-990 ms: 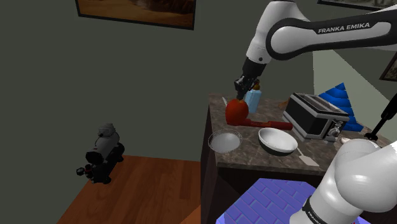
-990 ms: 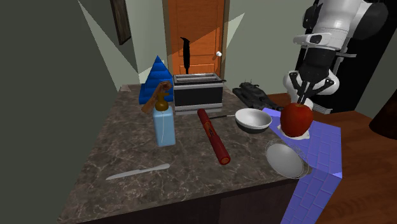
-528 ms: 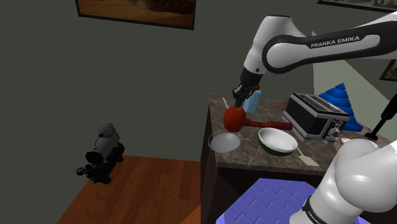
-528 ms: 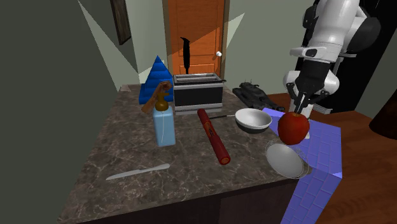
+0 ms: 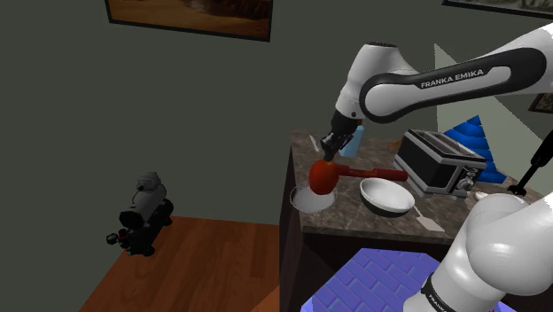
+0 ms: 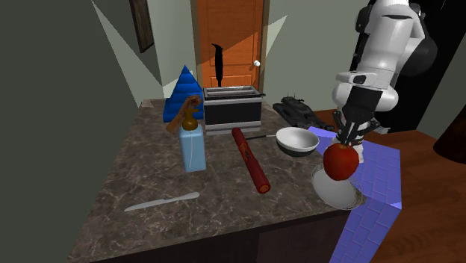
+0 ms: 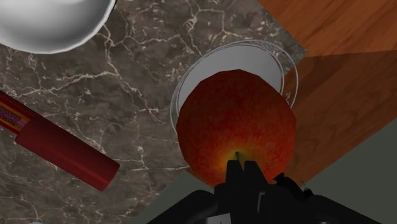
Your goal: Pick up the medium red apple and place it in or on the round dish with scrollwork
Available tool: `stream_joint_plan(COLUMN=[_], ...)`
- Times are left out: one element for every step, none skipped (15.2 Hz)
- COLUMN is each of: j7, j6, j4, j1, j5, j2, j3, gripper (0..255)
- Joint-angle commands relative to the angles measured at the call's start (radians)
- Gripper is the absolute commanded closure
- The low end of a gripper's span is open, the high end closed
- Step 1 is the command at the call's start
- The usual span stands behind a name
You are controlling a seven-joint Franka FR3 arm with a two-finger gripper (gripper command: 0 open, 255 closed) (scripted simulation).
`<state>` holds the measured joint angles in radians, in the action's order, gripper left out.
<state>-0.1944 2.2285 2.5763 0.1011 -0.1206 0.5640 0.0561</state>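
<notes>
The red apple hangs from my gripper, whose fingers are shut on its top at the stem. It is just above the round pale dish, which sits at the corner of the dark marble counter. In the wrist view the apple covers most of the dish, and only the dish's thin rim and a crescent of its pale inside show beyond it. My gripper shows as two black fingertips pressed together on the apple's crown.
A white bowl and a red cylinder lie close to the dish. A blue bottle, toaster and knife sit farther off. The counter edge and wooden floor adjoin the dish.
The arm has carried the apple down and toward the shoulder view's left, to just over the dish. The fingers stayed shut on it.
</notes>
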Motion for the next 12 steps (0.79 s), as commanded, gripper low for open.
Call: stream_joint_plan(j7=[-0.005,-0.006,-0.006,-0.006,-0.006,-0.006,-0.006,-0.006,-0.006,-0.006,-0.006,-0.006], j6=[0.029,0.041,0.041,0.041,0.041,0.041,0.041,0.041,0.041,0.041,0.041,0.041], j4=[0.023,0.031,0.031,0.031,0.031,0.031,0.031,0.031,0.031,0.031,0.031,0.031], j1=[0.000,-0.001,-0.001,-0.001,-0.001,-0.001,-0.001,-0.001,-0.001,-0.001,-0.001,-0.001], j5=[-0.002,-0.003,-0.003,-0.003,-0.003,-0.003,-0.003,-0.003,-0.003,-0.003,-0.003,-0.003], j2=[-0.005,-0.009,-0.009,-0.009,-0.009,-0.009,-0.009,-0.009,-0.009,-0.009,-0.009,-0.009], j3=[-0.001,-0.001,-0.001,-0.001,-0.001,-0.001,-0.001,-0.001,-0.001,-0.001,-0.001,-0.001], gripper=[255,255,255,255,255,255,255,255,255,255,0,0])
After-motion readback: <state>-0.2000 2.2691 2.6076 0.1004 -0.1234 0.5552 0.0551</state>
